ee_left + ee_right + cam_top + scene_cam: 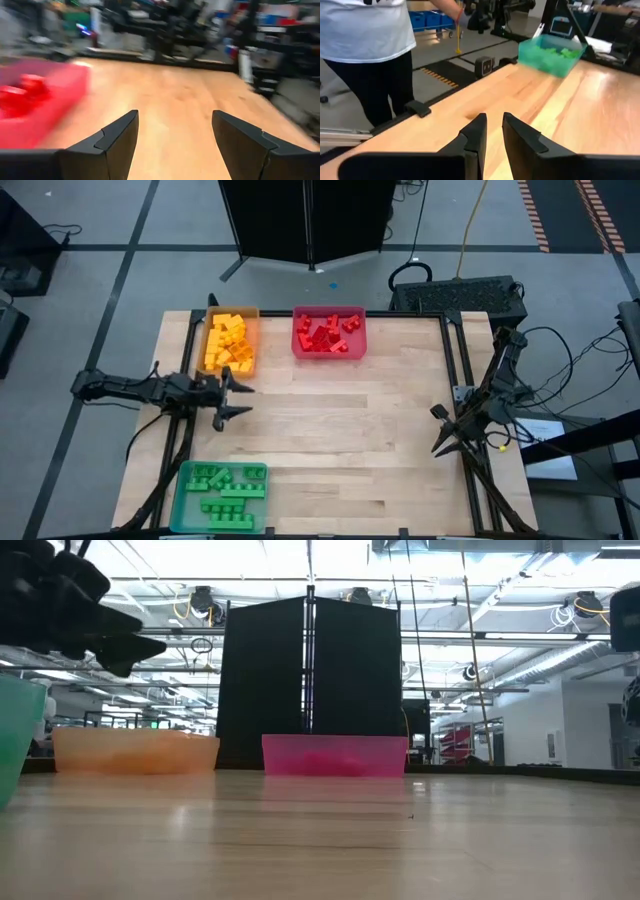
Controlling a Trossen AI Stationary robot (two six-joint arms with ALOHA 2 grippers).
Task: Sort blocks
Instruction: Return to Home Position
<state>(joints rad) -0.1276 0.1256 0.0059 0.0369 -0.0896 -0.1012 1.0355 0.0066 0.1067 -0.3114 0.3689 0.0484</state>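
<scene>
Now blocks [229, 343] in trays, L hand [233, 397] apart

Bright overhead lights, left wrist view blurred

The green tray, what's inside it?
The green tray holds only green blocks, some short and some long, lying loose in a jumble. Any block lying under the ones on top is covered, so an exact count is not possible.
</scene>
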